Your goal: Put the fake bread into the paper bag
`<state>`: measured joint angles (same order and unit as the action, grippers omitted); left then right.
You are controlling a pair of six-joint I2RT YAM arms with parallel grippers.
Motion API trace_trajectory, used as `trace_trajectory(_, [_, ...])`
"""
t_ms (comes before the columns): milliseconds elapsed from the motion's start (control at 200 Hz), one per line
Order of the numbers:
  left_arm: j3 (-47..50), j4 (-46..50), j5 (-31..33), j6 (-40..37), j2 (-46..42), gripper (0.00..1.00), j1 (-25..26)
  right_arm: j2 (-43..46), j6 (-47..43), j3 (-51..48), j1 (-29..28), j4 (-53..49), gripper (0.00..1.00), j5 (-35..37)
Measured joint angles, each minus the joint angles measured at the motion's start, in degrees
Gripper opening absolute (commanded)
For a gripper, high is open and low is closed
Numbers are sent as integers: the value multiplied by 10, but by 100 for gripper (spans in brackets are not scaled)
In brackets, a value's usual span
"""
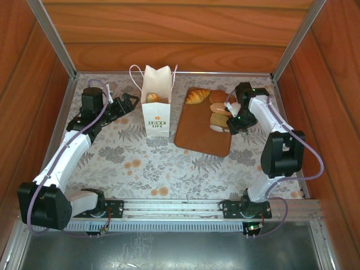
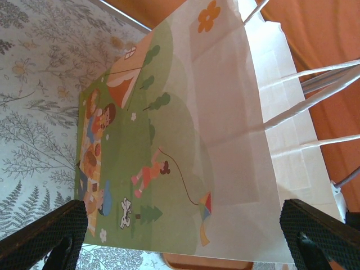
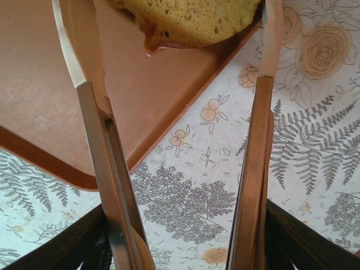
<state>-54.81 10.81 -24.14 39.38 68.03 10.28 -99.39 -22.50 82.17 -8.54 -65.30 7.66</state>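
Fake bread (image 1: 218, 108) lies on the far right part of my desk (image 1: 140, 163), which has a cloth with flowers and leaves on it. Wood walls (image 1: 169, 34) stand around the desk.

A brown board (image 1: 199, 140) lies flat on the cloth, just to the right of the paper bag (image 1: 156, 115). The bag stands upright near the back of the desk with its top open. It has green letters and an orange flower on the front. From my left wrist I see its side (image 2: 225, 112), with a picture of grass, trees and kids.

My left hand (image 1: 128, 104) is just beside the left side of the bag. It is open wide (image 2: 180, 242), with one finger (image 2: 45, 236) at each bottom corner of my wrist view and the bag in front of them.

My right hand (image 1: 233, 125) is over the far right end of the board. It holds shiny tongs (image 3: 95, 140) between its fingers (image 3: 185, 239). The two tong arms stand apart, and one yellow-brown piece of bread (image 3: 191, 19) sits between their tips, above the edge of the board.

A croissant (image 1: 197, 96) lies at the far end of the board, and a few round and oval pieces (image 1: 219, 119) lie next to it, close to my right hand. One more small piece (image 1: 152, 97) peeks out of the open bag.
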Motion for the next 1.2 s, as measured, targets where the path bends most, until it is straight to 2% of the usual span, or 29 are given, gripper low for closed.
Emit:
trace_trajectory(350, [0, 0, 0, -2, 2, 94, -2, -20, 10, 27, 1, -27, 52, -11])
trace_trajectory(570, [0, 0, 0, -2, 2, 94, -5, -9, 19, 25, -1, -35, 51, -17])
trace_trajectory(870, [0, 9, 0, -2, -2, 94, -5, 66, 40, -6, -14, -43, 51, -32])
trace_trajectory(1204, [-8, 8, -10, 3, -20, 91, -5, 165, 67, -12, -55, -39, 49, -53])
